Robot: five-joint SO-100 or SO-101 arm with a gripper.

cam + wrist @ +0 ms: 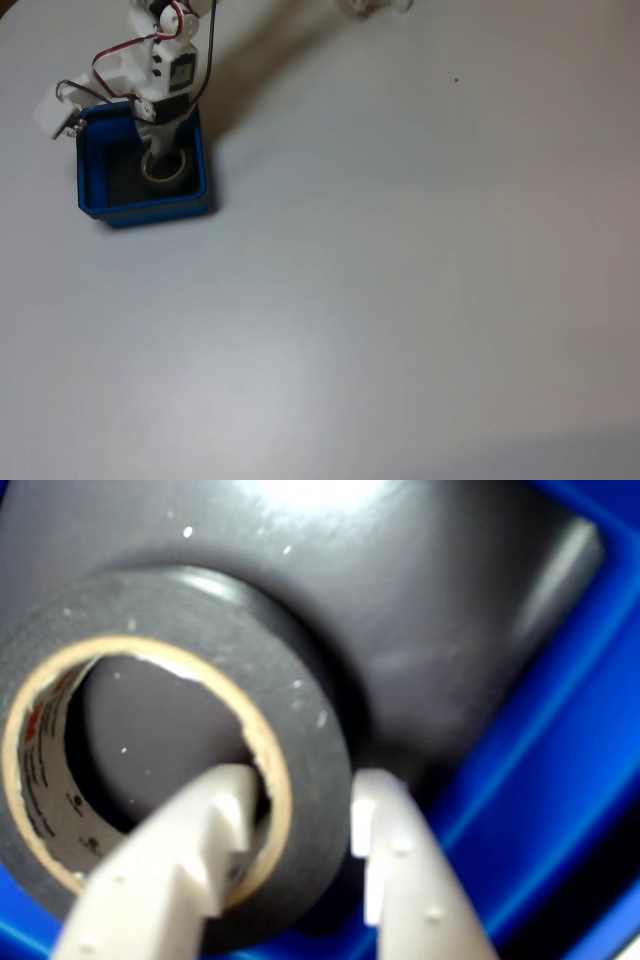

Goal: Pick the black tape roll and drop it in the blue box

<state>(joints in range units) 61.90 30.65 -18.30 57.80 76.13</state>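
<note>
In the wrist view, two white plastic gripper fingers pinch the wall of the small black tape roll over the dark floor of the square blue plastic box; the fixed view shows the roll low inside the box, so releasing comes next.

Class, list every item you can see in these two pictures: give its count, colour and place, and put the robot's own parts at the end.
black tape roll: one, black with beige core, lying in the blue box, its wall between the fingers.
blue box: one, bright blue with dark floor, upper left of the table in the fixed view.
table: one, pale grey-white, under everything.
arm: one, white with red and black cables, reaching down into the box.
gripper: one, white, one finger inside the roll's core, one outside.
</note>
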